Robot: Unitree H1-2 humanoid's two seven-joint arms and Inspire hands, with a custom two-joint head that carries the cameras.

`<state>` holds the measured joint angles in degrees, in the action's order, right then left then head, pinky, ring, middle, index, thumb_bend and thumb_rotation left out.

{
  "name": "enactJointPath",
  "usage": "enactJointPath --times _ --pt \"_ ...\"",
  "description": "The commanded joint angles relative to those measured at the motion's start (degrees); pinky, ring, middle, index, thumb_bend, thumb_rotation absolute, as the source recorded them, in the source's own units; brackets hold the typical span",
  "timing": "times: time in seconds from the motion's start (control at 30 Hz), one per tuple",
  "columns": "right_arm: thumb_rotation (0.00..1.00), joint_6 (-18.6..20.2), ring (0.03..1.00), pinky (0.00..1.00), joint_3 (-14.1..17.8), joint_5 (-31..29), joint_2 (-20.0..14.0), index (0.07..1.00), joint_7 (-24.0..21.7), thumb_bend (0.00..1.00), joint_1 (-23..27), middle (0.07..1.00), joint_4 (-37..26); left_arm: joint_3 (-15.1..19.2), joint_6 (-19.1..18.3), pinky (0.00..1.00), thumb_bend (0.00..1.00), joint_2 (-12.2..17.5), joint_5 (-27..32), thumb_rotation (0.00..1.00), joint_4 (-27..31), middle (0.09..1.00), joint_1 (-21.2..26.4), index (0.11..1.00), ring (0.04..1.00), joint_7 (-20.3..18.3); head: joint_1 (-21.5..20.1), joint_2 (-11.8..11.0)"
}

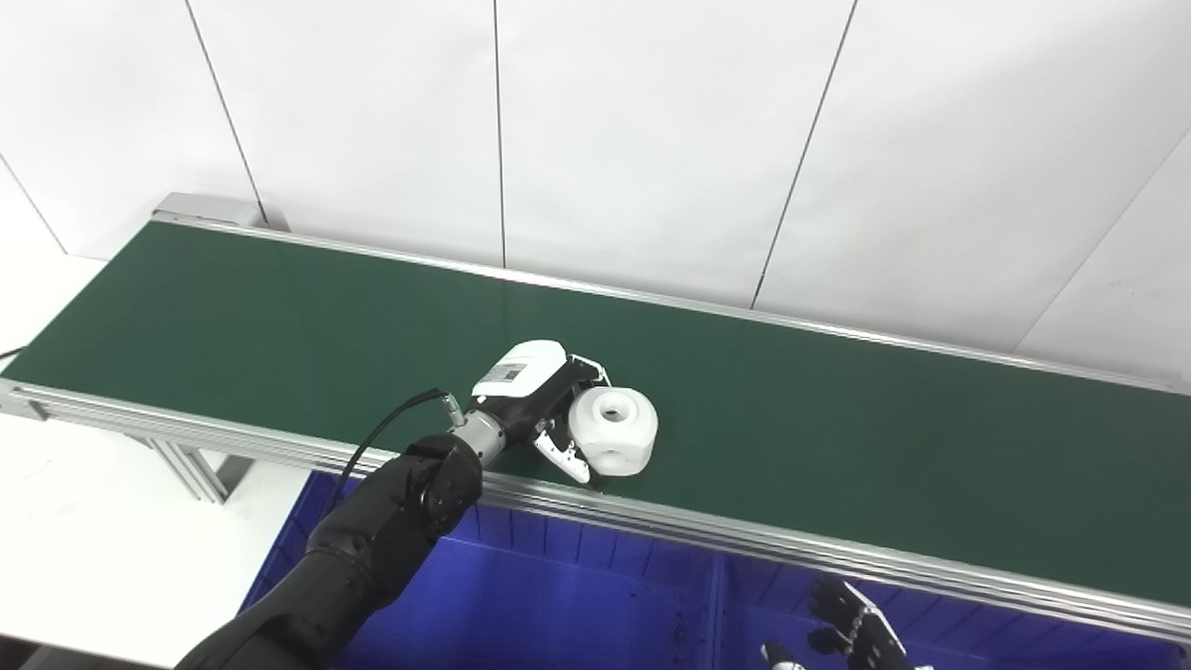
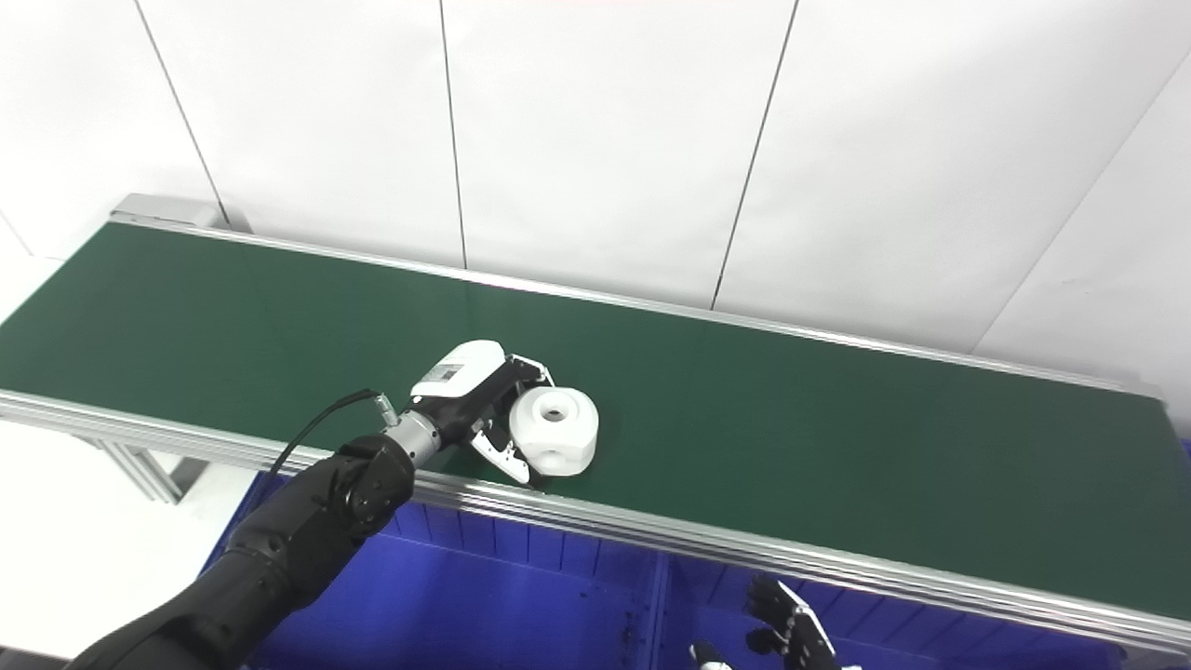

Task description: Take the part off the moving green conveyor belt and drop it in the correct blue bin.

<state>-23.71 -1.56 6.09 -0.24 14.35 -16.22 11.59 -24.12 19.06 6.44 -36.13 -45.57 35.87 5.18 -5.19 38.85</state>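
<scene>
Left hand [image 1: 549, 400] is wrapped around the white part [image 1: 614, 430] near the conveyor belt [image 1: 837, 437]'s front rail, so I'd squeeze firmly before lifting toward the blue bin [image 1: 558, 605] below.

Both views look down from the robot's head, from the near side of the green conveyor belt [image 1: 279, 316], facing the white panelled wall [image 1: 651, 140] behind it. They stand fairly close above the belt, which runs slantwise from upper left to lower right. The right eye view sits a little to the right, so the belt's far left end [image 2: 158, 209] lies further left there. Both share the belt, the wall, and the blue bin [image 2: 521, 596] below the belt's near rail.
</scene>
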Motion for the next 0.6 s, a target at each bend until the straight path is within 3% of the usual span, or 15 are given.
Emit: enactJointPath --times 0.0,0.17,0.37,0.57 --pt "0.18 -3.2 0.759 0.7 0.18 0.4 0.02 0.748 0.34 0.62 0.12 0.754 -1.72 1.36 0.3 0.38 0.49 -0.32 2.33 0.0 3.22 0.476 0.96 0.547 0.386 0.03 -0.36 0.23" --pt "0.17 -3.19 0.76 0.7 0.2 0.28 0.25 0.746 0.06 0.61 0.02 0.753 -2.14 3.07 -0.7 0.38 0.49 -0.16 4.63 0.0 6.63 0.484 -1.08 0.551 0.389 -1.38 -1.24 0.91" --pt "0.2 -2.86 0.759 0.7 0.55 1.55 1.53 0.752 0.25 0.62 -0.63 0.763 -3.94 5.97 -0.44 0.42 0.49 1.34 10.11 0.0 17.26 0.487 -7.86 0.547 0.399 -5.21 -6.48 5.32" --pt "0.2 -1.45 0.769 0.71 0.47 0.74 2.12 0.756 -1.49 0.63 -0.86 0.776 -6.31 6.45 1.52 0.44 0.5 4.04 13.24 0.0 27.4 0.498 -15.59 0.537 0.413 -8.89 -8.99 7.8"
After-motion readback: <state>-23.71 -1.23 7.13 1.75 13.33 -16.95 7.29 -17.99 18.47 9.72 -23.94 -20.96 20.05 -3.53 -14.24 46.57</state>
